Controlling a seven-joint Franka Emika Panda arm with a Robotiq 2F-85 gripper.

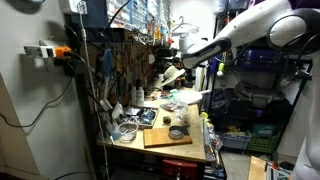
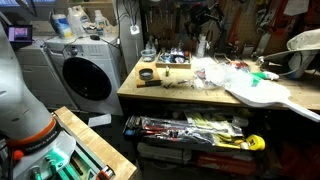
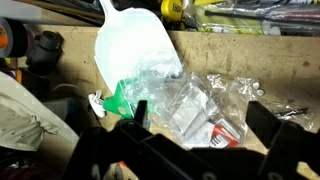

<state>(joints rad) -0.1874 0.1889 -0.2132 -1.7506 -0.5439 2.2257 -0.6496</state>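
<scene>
1. White, translucent plastic forms the paddle-shaped piece (image 3: 135,50) that is seen lying flat on the wooden workbench (image 2: 180,92), towards the bench's right end in an exterior view (image 2: 262,95).
2. Its long axis is laid slantwise across the bench top. In the wrist view the narrow handle end is pointed at the upper edge of the picture, and the broad, rounded end is turned towards the gripper (image 3: 203,118).
3. In the exterior view the same handle end is seen reaching to the lower right, past the front edge of the bench.
4. Crumpled clear plastic wrapping (image 3: 195,100) is heaped against the broad end of the paddle-shaped piece and partly over it. No single direction can be read from the heap, which is spread loosely along the bench (image 2: 215,70).
5. A small green part (image 3: 118,100) is found just beside the broad end, touching the wrapping.
6. The gripper is held above the wrapping with its two dark fingers (image 3: 140,112) spread wide apart. Nothing is clasped between them, and no contact with the plastic can be made out.
7. In an exterior view the arm is seen reaching in from the right, with the gripper (image 1: 170,75) raised over the bench.
8. Well apart from the gripper, a round, dark object (image 2: 147,73) is set near the bench's other end, and a washing machine (image 2: 85,75) is placed beside the bench.
9. A yellow tape measure (image 3: 172,8) is seen beyond the handle end, on the shelf below.
</scene>
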